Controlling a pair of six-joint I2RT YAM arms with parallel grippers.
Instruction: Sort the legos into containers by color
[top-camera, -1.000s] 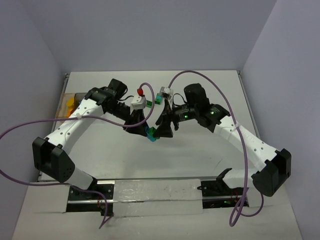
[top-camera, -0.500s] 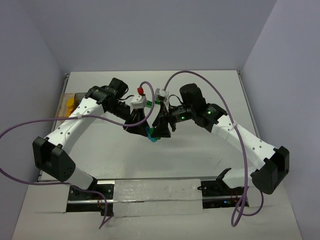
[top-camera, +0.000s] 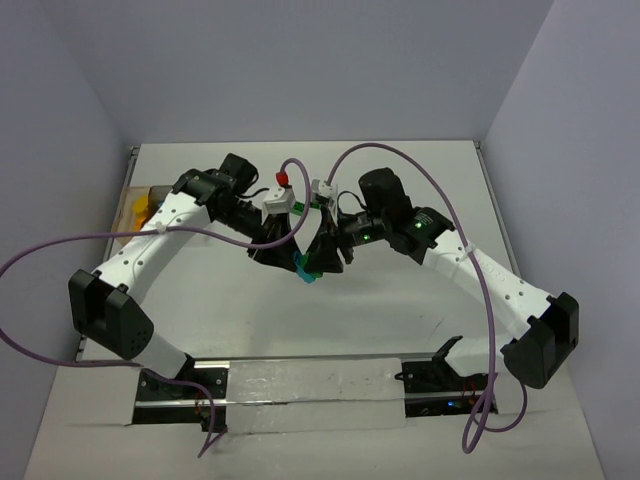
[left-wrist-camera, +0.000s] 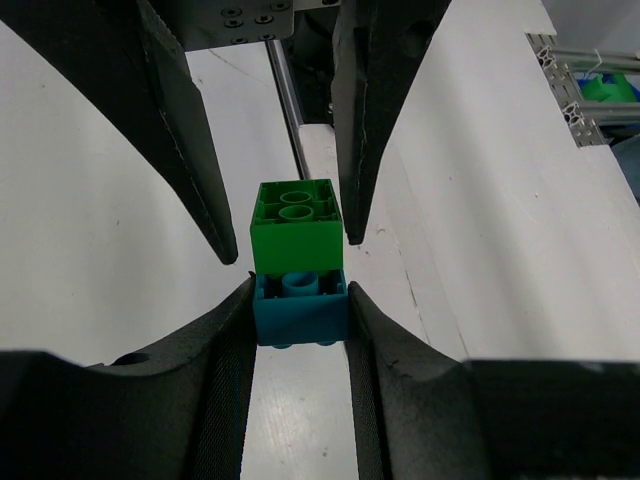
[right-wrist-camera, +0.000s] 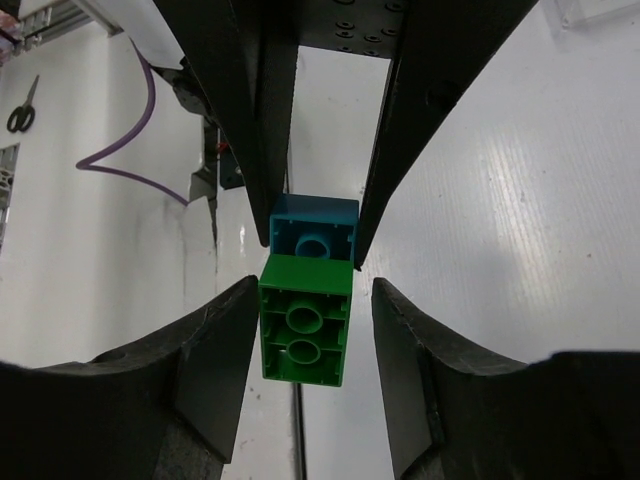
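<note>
Over the middle of the smooth white table (top-camera: 400, 190), a glossy teal brick (left-wrist-camera: 300, 310) and a green brick (left-wrist-camera: 295, 228) are joined end to end. Their long axis runs from gripper to gripper, and their hollow, round-tubed faces are turned to both wrist cameras. The left gripper (left-wrist-camera: 299, 288) clamps the teal brick. The right gripper (right-wrist-camera: 315, 287) has its matt black fingers (right-wrist-camera: 215, 350) flanking the green brick, possibly not yet pressing.

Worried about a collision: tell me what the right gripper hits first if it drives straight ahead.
The green brick sits between its fingers. Pushing on, the right gripper would probably meet the left gripper, which clamps the teal brick just ahead; depth is hard to judge.
</note>
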